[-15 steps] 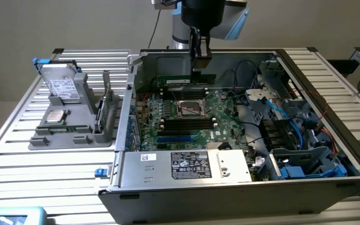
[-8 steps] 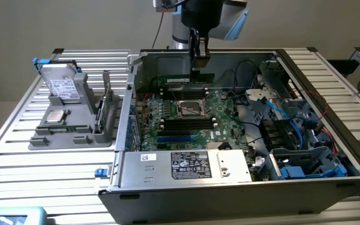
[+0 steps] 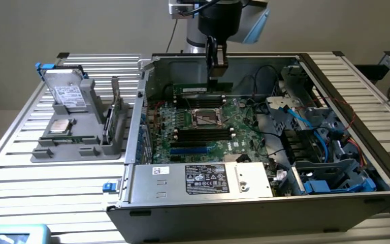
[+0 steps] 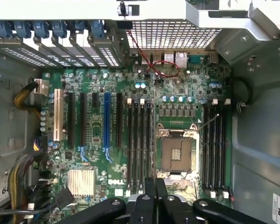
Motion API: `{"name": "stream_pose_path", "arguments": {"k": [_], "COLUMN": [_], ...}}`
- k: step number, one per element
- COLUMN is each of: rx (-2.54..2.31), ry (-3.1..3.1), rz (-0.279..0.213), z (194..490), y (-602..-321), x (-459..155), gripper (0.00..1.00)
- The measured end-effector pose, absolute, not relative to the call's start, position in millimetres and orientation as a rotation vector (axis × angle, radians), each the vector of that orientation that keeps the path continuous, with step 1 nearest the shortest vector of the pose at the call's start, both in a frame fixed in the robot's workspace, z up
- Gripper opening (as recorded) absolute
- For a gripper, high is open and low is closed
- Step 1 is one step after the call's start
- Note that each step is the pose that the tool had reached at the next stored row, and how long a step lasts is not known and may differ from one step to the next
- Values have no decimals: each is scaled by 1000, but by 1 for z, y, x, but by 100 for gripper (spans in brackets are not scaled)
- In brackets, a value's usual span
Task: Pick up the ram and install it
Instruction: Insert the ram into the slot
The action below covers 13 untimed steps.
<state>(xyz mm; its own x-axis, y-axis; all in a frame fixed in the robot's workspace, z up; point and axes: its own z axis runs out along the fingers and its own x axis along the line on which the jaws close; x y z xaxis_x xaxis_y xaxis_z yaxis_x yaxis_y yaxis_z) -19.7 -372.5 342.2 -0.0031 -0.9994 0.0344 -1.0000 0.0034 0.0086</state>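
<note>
1. Exterior view's left: grey tray [image 3: 46,152] holding the hard drive [image 3: 66,94] and processor chip [image 3: 61,126]. It is well apart from me, so I see no hazard there.
2. Case wall [image 3: 142,101]: the stick's end on this side hangs near it. A sideways drift could knock that end and twist the stick in my hold.
3. My pincer [image 3: 215,76] is inside the open case, closed to a narrow gap on the top edge of the ram [image 3: 198,89]. The stick hangs lengthwise over the memory slots [image 3: 195,99] beyond the processor socket [image 3: 207,118]. Whether it touches a slot yet, I cannot tell. In the wrist view my fingers [image 4: 148,193] sit close together. The hold is narrow and central, so the stick could pivot. If it tilts, one end seats first and jams.
4. The socket lies bare just beside the slots. Coming down off line would land the board edge on it.
5. Exterior view's right: loose cables [image 3: 266,84] near the stick's other end could snag it.
</note>
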Motion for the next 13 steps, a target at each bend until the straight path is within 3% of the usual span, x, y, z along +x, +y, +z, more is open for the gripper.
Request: {"name": "stream_pose_path", "arguments": {"k": [13], "rx": [2167], "ry": [-2215], "rz": [47], "z": [324], "y": [-376], "x": [-20], "gripper": [12]}}
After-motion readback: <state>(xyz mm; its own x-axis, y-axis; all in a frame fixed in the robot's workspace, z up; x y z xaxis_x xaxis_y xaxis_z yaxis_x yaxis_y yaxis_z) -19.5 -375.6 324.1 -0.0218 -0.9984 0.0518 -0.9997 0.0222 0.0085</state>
